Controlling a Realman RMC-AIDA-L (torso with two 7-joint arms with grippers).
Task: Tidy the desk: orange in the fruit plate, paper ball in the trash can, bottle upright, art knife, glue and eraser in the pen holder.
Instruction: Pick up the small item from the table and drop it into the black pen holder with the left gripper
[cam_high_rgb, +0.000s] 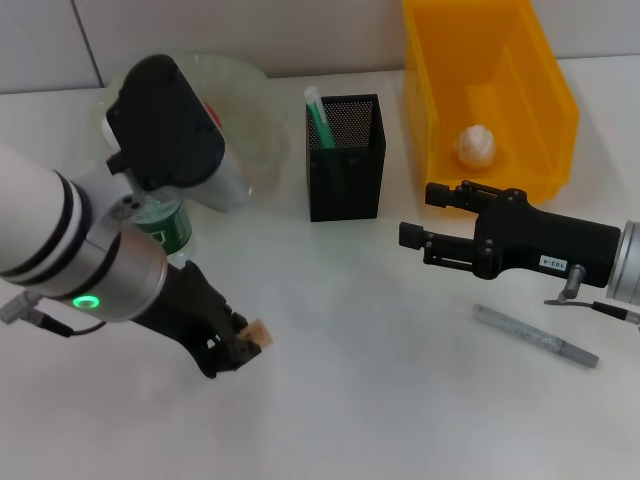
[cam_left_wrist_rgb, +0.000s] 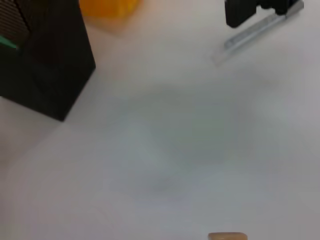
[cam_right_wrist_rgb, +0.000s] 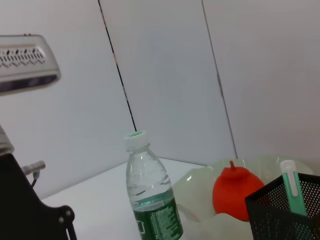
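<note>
Eraser (cam_high_rgb: 258, 333): a small, light, slightly rubbery block, pinched at its end by the left hand (cam_high_rgb: 243, 343) low over the bench (cam_high_rgb: 360, 400); grip looks shallow. Right hand (cam_high_rgb: 425, 215), fingers spread and holding nothing, hovers near the art knife (cam_high_rgb: 535, 335).

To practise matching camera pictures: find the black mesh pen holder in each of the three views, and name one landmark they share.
Head view: the pen holder stands at the top centre, between the glass plate and the yellow bin.
Left wrist view: its dark wall fills the upper left corner.
Right wrist view: its mesh rim shows at the lower right corner.
Shared landmark: the green stick standing in it.
</note>
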